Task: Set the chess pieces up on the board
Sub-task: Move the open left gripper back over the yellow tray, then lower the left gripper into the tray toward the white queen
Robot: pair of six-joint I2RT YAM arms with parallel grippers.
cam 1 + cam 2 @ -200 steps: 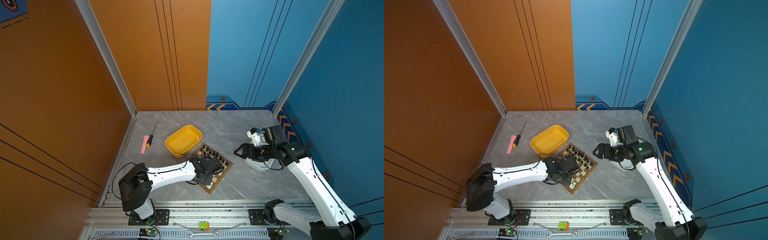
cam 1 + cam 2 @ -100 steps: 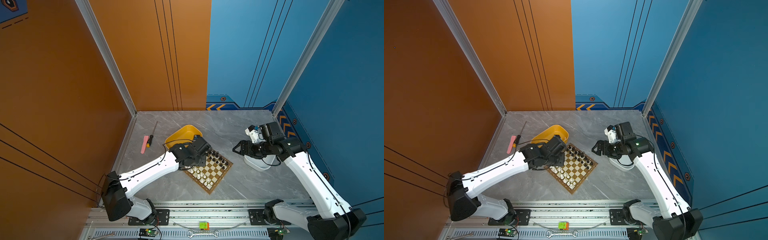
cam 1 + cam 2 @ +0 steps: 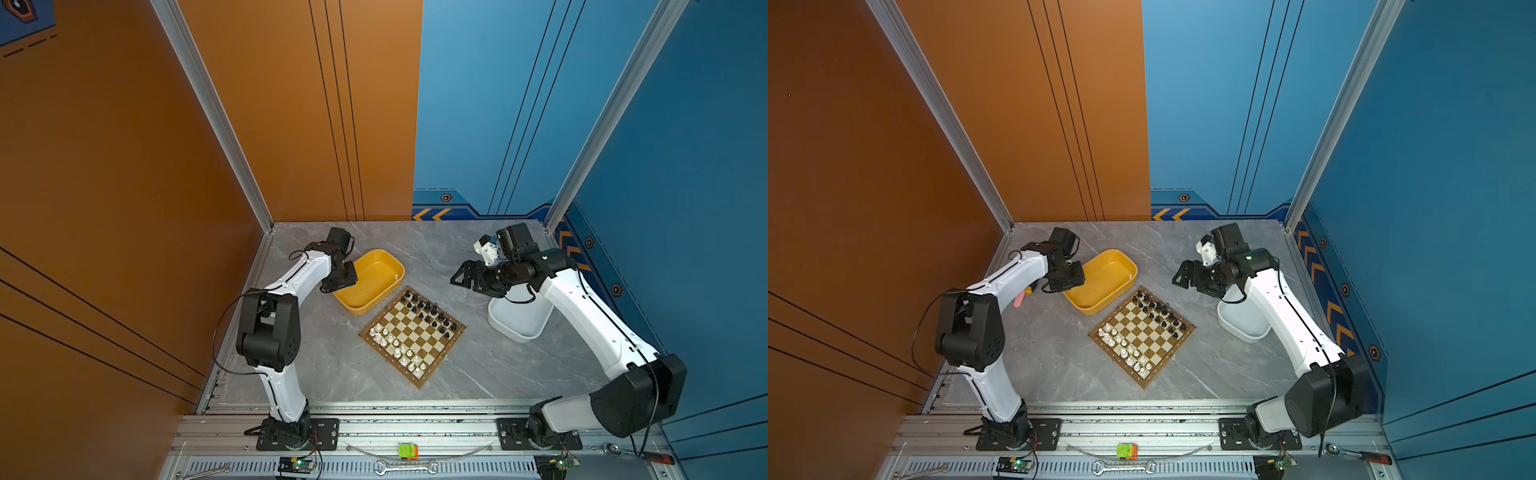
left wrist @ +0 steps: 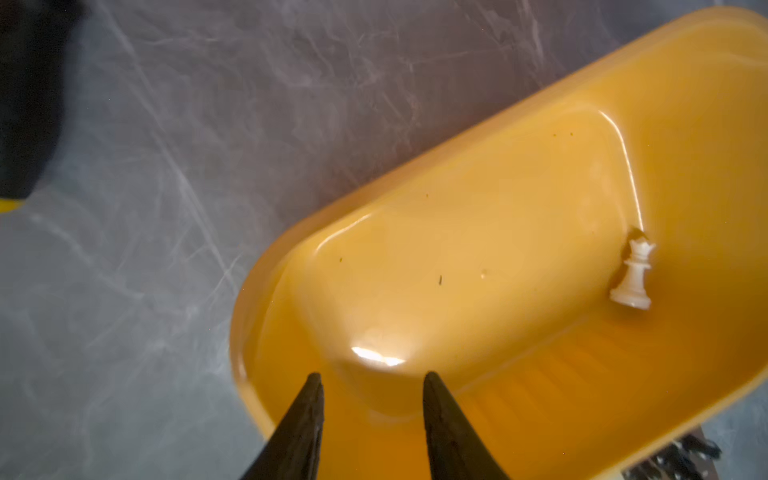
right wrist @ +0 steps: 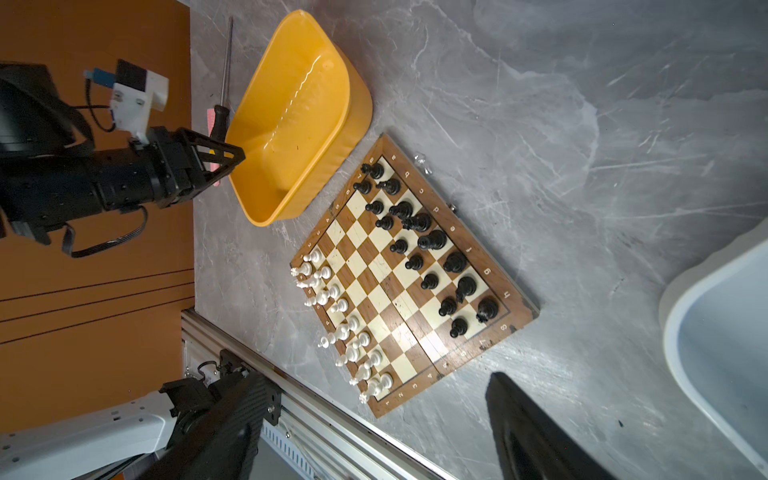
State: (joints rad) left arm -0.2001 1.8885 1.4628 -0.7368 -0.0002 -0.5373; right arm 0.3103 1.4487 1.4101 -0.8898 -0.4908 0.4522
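The board lies mid-table, turned diamond-wise in both top views. White chess pieces fill its near-left rows and black ones its far-right rows. One white piece lies alone in the yellow tray, also visible in a top view as a white speck at the tray's right end. My left gripper hangs open over the tray's left end with nothing between its fingers. My right gripper stands open, empty, right of the board; both fingers show in the right wrist view.
A white tray sits under the right arm, right of the board. A black-and-yellow-handled screwdriver and a separate pink object lie left of the yellow tray, partly under the left arm. Orange and blue walls close in the back and both sides.
The left arm has swung from over the board back to the yellow tray, and its jaws have opened. The right arm has drifted only slightly.
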